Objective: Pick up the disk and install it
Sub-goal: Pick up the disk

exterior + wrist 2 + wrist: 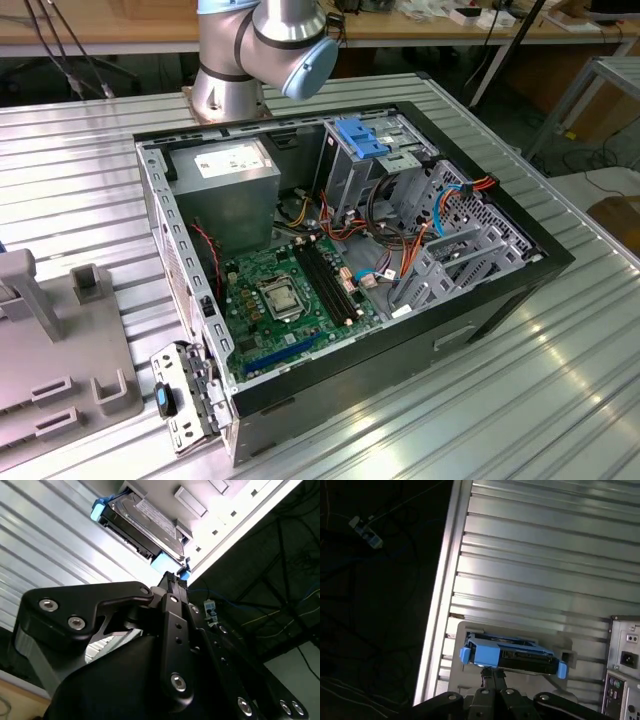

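Observation:
The disk is a dark flat drive with bright blue rails. It rests in a pale grey holder on the ribbed metal table, close to the table's edge. In both wrist views my gripper seems to reach up to the blue end of the disk, but its tip is well above the blue plastic. My gripper does not hold the disk.
An open computer case lies on the table with its green motherboard, drive cage and a paler blue bracket exposed. Its rear panel is beside the holder. A grey fixture stands at the exterior view's left. The arm's base is behind the case.

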You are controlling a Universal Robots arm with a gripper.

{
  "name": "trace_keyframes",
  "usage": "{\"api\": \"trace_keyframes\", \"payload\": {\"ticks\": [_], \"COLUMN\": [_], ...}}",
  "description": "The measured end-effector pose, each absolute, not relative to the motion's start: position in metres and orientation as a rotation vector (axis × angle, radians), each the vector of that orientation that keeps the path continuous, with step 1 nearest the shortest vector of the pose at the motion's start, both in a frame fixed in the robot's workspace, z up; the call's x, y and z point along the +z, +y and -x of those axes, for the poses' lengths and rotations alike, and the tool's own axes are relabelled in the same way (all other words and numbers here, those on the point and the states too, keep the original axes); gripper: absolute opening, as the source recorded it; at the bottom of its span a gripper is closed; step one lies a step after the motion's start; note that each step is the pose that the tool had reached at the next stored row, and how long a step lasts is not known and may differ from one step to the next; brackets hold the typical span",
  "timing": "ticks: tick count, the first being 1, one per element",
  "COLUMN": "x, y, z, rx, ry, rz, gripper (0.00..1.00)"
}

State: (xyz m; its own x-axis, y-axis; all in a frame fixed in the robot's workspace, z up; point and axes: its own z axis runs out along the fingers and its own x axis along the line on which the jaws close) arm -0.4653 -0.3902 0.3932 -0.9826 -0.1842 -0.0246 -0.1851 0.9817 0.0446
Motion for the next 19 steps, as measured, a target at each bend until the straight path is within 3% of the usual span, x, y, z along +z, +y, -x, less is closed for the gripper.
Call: {"api": "trace_keyframes", "payload": {"ticks": [19], "x": [0.3933], "y": [-0.3902], "z": [0.4653], "rx": [0.079], "ry": [2.931], "rz": [1.107], "gripper": [0.11]}}
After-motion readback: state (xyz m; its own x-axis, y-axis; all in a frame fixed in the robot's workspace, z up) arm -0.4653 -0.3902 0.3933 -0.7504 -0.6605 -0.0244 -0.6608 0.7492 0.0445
